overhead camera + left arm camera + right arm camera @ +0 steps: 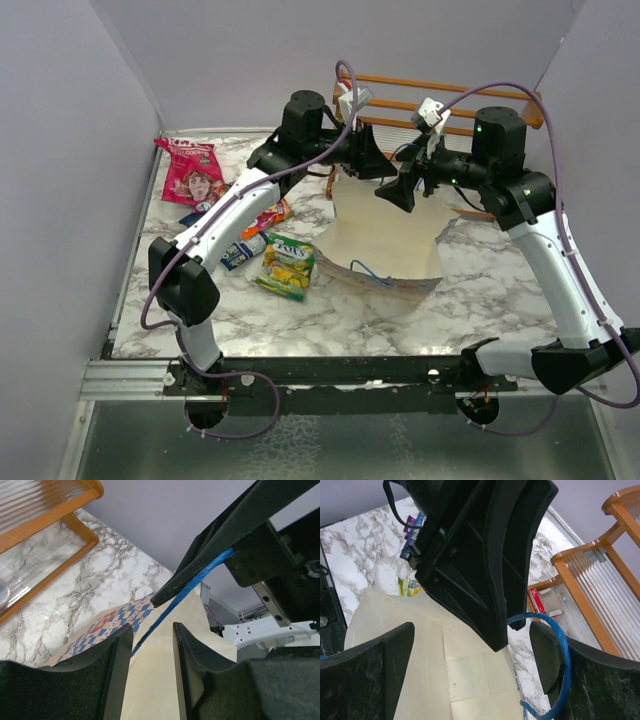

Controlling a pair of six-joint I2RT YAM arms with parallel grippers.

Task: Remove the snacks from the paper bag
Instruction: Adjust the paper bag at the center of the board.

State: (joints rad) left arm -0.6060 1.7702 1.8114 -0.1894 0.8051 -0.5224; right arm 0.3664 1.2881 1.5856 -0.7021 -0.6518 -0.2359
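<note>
- A green-yellow glossy snack packet (288, 265) lies left of the blue-and-white checkered paper bag (390, 240).
- At the bag's far end, the right gripper (400, 190) gapes wide, empty.
- The left gripper (147, 630) has its jaws half apart and unclamped, straddling the blue cord handle (200, 582), likely to lift.
</note>
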